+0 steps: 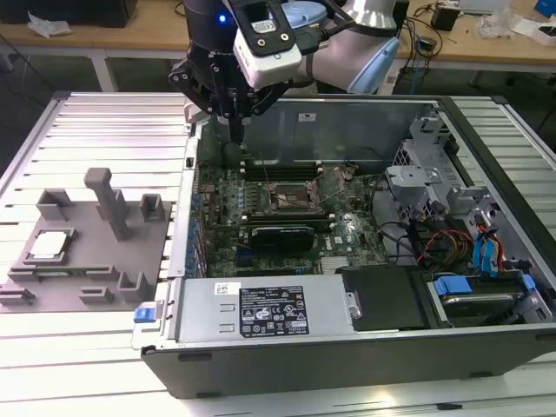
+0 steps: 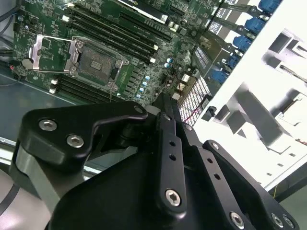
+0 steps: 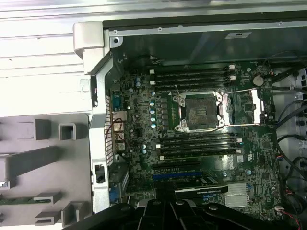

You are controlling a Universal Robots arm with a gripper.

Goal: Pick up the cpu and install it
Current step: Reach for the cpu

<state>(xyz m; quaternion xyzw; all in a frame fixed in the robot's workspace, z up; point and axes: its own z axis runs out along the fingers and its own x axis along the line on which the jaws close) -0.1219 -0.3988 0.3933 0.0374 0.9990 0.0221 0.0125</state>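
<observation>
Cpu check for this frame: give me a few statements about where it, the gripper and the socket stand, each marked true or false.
1. The cpu lies on the grey fixture, outside the computer case. True.
2. The gripper is carrying the cpu. False: it hangs over the case's far corner, well apart from the cpu.
3. The socket on the motherboard is open, with no chip in it. True.
4. The fixture stands on the exterior view's right of the case. False: it stands on that view's left.
</observation>
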